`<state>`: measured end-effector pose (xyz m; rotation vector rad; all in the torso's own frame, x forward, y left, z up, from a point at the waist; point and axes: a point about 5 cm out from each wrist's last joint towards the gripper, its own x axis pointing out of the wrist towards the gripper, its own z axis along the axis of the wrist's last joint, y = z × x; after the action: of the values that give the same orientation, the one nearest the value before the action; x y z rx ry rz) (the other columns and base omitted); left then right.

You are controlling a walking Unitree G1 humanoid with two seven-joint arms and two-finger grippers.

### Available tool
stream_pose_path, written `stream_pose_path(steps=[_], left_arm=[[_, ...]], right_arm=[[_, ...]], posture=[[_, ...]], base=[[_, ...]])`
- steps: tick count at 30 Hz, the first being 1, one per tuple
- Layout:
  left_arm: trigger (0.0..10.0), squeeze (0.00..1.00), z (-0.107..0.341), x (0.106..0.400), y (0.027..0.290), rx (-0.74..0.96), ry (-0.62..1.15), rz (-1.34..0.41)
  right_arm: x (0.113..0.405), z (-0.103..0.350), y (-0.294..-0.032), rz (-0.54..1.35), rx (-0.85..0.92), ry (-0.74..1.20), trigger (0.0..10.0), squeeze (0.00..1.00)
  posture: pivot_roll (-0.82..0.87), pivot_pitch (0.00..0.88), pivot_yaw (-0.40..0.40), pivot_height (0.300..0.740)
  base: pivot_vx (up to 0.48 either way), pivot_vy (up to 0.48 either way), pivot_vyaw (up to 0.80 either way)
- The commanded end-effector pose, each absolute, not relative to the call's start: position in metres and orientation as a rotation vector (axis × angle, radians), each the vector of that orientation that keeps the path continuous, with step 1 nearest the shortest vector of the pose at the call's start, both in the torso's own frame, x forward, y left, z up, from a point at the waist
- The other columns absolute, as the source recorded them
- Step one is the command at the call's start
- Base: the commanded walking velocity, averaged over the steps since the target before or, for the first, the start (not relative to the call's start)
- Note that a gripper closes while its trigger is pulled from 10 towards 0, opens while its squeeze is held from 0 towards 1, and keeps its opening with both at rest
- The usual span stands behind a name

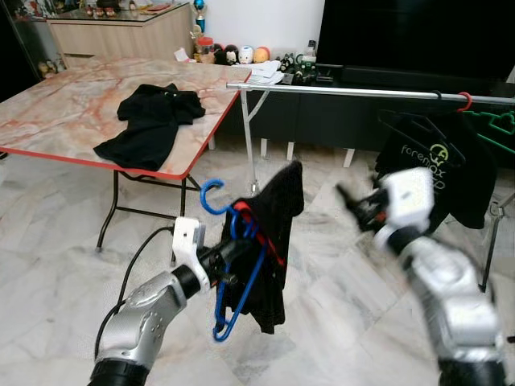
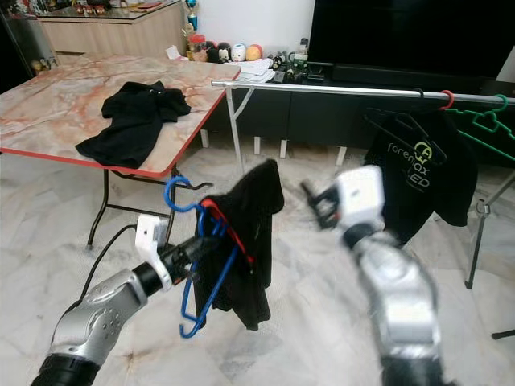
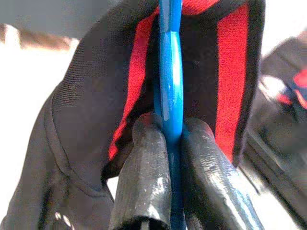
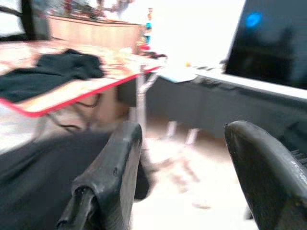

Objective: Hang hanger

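My left gripper (image 1: 228,268) is clenched on the blue hanger (image 1: 240,273), its jaws pinching the plastic bar from both sides; a black garment with red trim (image 1: 269,241) is draped over it, hanging low in front of me above the marble floor (image 1: 64,265). My right gripper (image 1: 358,205) is raised beside it with jaws released and nothing in them. The metal clothes rail (image 1: 362,92) runs well above and beyond the hanger, with a black printed shirt (image 1: 438,165) and a green hanger (image 1: 499,129) already on it near the right end. Another black garment (image 1: 149,121) lies on the marble surface (image 1: 48,104) to my left.

To do this well, I judge I should lift the hanger's hook (image 1: 211,195) higher than the rail, turn its open side toward the bar, pick the bare stretch left of the printed shirt, and lower it on before loosening, keeping the garment from sliding off
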<state>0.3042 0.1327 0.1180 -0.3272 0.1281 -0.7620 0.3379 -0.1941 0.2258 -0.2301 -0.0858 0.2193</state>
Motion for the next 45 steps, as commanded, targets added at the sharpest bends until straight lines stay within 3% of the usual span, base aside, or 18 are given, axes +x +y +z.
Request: stream_pose_path(steps=[1, 11, 13, 26, 27, 28, 29, 30, 31, 32, 45], left_arm=[[10.0, 0.0, 0.126, 0.299, 0.129, -0.278, 0.113, -0.85], [10.0, 0.0, 0.114, 0.275, 0.131, -0.18, 0.209, -1.061], [10.0, 0.0, 0.114, 0.269, 0.13, -0.168, 0.217, -1.115], [10.0, 0.0, 0.113, 0.262, 0.126, -0.067, 0.257, -1.216], [10.0, 0.0, 0.114, 0.262, 0.127, -0.058, 0.257, -1.226], [10.0, 0.0, 0.115, 0.261, 0.127, -0.05, 0.258, -1.233], [10.0, 0.0, 0.116, 0.261, 0.127, -0.027, 0.266, -1.244], [10.0, 0.0, 0.116, 0.261, 0.127, -0.027, 0.266, -1.244], [10.0, 0.0, 0.116, 0.26, 0.127, -0.015, 0.268, -1.25], [10.0, 0.0, 0.117, 0.26, 0.126, -0.012, 0.266, -1.255], [10.0, 0.0, 0.131, 0.263, 0.118, 0.069, 0.233, -1.324]], right_arm=[[0.344, 0.23, -0.201, 0.232, -0.243, -0.095, 10.0, 0.0], [0.348, 0.238, -0.197, 0.787, -0.231, -0.037, 10.0, 0.0], [0.338, 0.23, -0.198, 1.001, -0.301, 0.03, 10.0, 0.0], [0.322, 0.203, -0.206, 1.412, -0.356, 0.342, 10.0, 0.0], [0.321, 0.203, -0.205, 1.459, -0.337, 0.359, 10.0, 0.25], [0.32, 0.202, -0.205, 1.488, -0.339, 0.37, 10.0, 0.78], [0.321, 0.197, -0.203, 1.514, -0.383, 0.391, 10.0, 1.0], [0.321, 0.197, -0.203, 1.514, -0.383, 0.391, 10.0, 1.0], [0.323, 0.194, -0.2, 1.526, -0.41, 0.388, 10.0, 0.84], [0.324, 0.193, -0.198, 1.533, -0.41, 0.383, 10.0, 0.0], [0.324, 0.164, -0.177, 1.639, -0.48, 0.46, 10.0, 0.0]], posture=[[0.0, 0.044, 0.006, 0.74], [0.0, 0.037, 0.007, 0.74], [0.0, 0.038, 0.007, 0.74], [-0.01, 0.018, -0.007, 0.74], [0.0, 0.013, -0.01, 0.74], [0.0, 0.013, -0.01, 0.74], [0.0, 0.009, -0.012, 0.74], [0.0, 0.009, -0.012, 0.74], [0.0, 0.002, -0.014, 0.74], [0.0, 0.0, -0.014, 0.74], [0.02, 0.0, -0.02, 0.74]], base=[[0.0, 0.0, 0.0], [0.0, 0.0, 0.0], [0.0, 0.0, 0.0], [0.0, 0.0, 0.0], [0.0, 0.0, 0.0], [0.0, 0.0, 0.0], [0.0, 0.0, 0.0], [0.0, 0.0, 0.0], [0.0, 0.0, 0.0], [0.0, 0.0, 0.0], [0.0, 0.0, 0.0]])
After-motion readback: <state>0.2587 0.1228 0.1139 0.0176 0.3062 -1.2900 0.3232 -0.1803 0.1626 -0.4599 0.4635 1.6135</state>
